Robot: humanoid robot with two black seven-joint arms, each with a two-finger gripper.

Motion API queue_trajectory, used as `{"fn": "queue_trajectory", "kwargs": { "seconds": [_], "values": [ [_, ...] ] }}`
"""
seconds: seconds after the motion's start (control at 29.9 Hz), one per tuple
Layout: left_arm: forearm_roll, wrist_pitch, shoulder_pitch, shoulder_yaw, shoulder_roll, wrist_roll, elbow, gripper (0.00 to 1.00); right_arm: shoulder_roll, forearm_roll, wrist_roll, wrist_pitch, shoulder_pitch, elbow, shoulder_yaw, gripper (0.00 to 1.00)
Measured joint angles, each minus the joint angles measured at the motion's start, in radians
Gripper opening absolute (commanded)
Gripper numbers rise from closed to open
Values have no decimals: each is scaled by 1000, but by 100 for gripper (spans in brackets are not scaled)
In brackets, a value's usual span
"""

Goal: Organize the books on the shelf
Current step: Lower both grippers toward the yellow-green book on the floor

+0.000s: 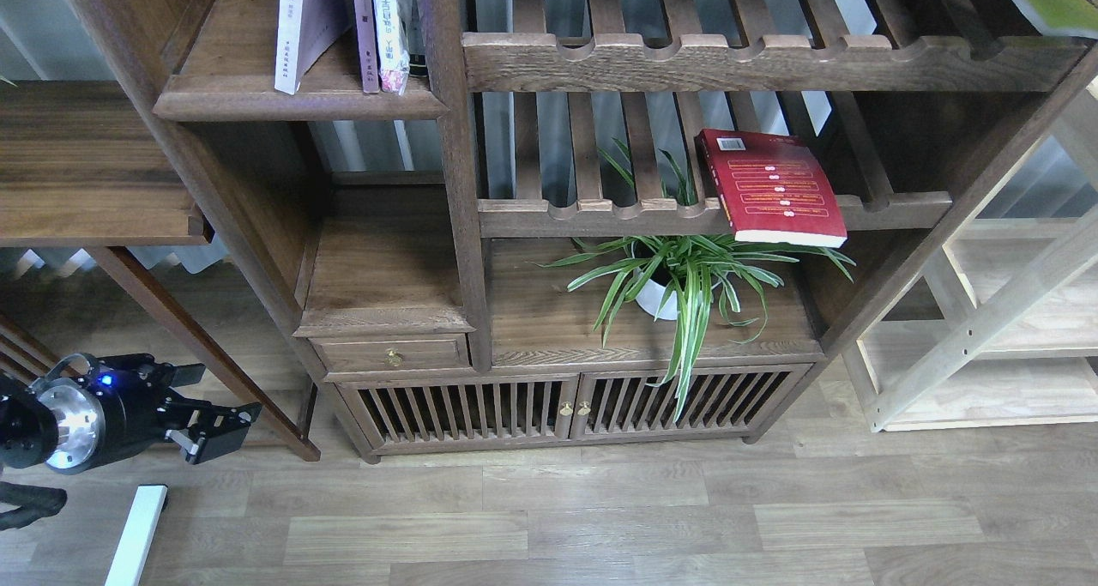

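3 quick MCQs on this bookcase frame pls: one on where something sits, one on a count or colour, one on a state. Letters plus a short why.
1. Where does the red book lie?
A. In the drawer
B. On the slatted rack above the potted plant
C. On the floor

2. How many books stand on the solid shelf at upper left?
A. Three
B. One
C. Six

3. In what state is the left gripper?
A. Shut on a book
B. Pressed against the drawer
C. Open, holding nothing

Answers:
1 B: the red book lies flat on the slats, its corner jutting past the front rail, with the potted plant underneath.
2 A: a pale one leaning, a slim mauve one and a colourful one are visible.
3 C: its two fingers are spread with nothing between them, low at the left over the floor.
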Motion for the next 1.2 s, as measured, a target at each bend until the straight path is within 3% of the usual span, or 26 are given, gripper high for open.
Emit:
{"fn": "queue_trajectory", "kwargs": {
  "seconds": [0.57,0.87,1.2],
  "values": [
    [0,2,-1,0,0,1,0,85,-156,160,0,396,45,0,166,0],
    [0,2,-1,-4,-4,1,0,85,-170,173,0,504,47,0,131,0],
    [0,5,0,-4,-28,1,0,85,-171,150,0,511,46,-4,-18,1]
  ]
}}
